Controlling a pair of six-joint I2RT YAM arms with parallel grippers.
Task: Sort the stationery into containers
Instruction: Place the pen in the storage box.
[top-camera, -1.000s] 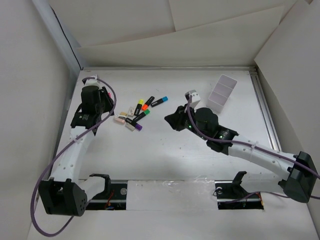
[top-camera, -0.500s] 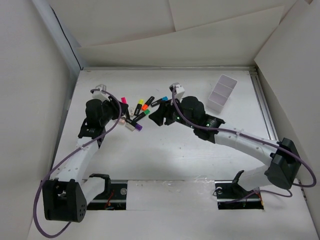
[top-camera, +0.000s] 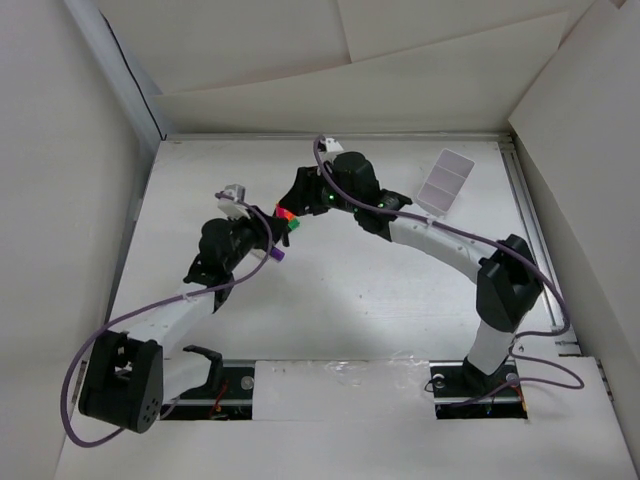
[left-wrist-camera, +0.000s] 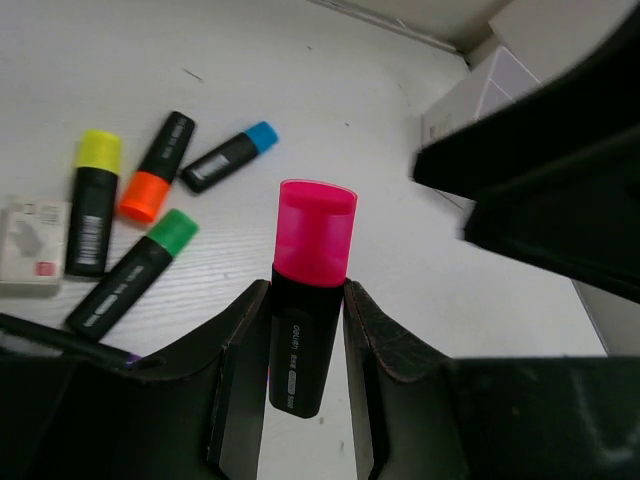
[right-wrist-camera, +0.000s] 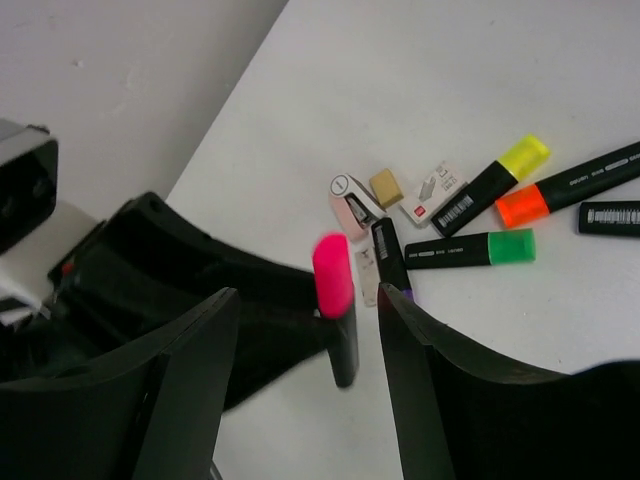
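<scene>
My left gripper (left-wrist-camera: 305, 300) is shut on a black highlighter with a pink cap (left-wrist-camera: 312, 290), held above the table with the cap pointing away. My right gripper (right-wrist-camera: 305, 300) faces it, open; the pink-capped marker (right-wrist-camera: 333, 280) shows between its fingers with a gap on each side. In the top view the two grippers (top-camera: 268, 232) (top-camera: 298, 200) meet over the marker pile. On the table lie the yellow (right-wrist-camera: 490, 185), orange (right-wrist-camera: 570, 190), green (right-wrist-camera: 470, 248), purple (right-wrist-camera: 390, 255) and blue (left-wrist-camera: 228, 160) markers. The pale divided tray (top-camera: 445, 180) stands at the back right.
Small items lie beside the markers: a pinkish piece (right-wrist-camera: 352, 205), a tan block (right-wrist-camera: 386, 187) and a white labelled box (right-wrist-camera: 432, 192). Paper walls close in the table on the left, back and right. The right arm's bulk (left-wrist-camera: 560, 190) fills the right of the left wrist view.
The left arm has moved right and the right arm has swung left, so both now meet over the markers. The right gripper's jaws have opened.
</scene>
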